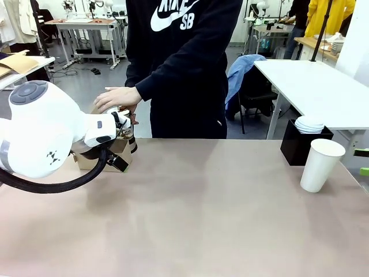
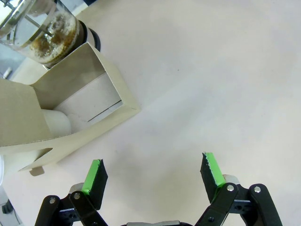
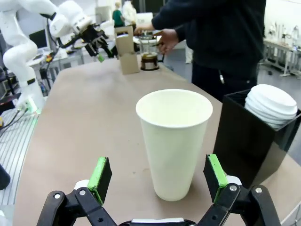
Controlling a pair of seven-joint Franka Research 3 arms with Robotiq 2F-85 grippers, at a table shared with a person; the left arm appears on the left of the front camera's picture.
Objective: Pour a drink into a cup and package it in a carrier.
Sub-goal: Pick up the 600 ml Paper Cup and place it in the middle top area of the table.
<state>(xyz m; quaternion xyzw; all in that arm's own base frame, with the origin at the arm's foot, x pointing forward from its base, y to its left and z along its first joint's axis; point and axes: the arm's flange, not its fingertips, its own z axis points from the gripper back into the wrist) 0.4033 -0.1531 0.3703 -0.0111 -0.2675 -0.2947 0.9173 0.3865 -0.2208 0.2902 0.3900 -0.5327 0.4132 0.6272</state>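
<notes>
The tall white paper cup (image 1: 321, 165) stands empty and lidless at the table's right end. In the right wrist view the cup (image 3: 174, 141) sits just ahead of my right gripper (image 3: 157, 174), which is open, a green pad on either side of it and not touching. The brown cardboard carrier (image 1: 109, 151) stands at the far left. My left gripper (image 2: 153, 172) is open over bare table just beside the carrier (image 2: 80, 110). A person's hand (image 1: 118, 99) rests on a glass coffee press (image 2: 42, 28) behind the carrier.
A black square box (image 1: 301, 144) holding a stack of white lids (image 1: 310, 123) stands just behind and left of the cup. The person stands at the far edge, behind the carrier. The tan table (image 1: 202, 213) stretches wide between carrier and cup.
</notes>
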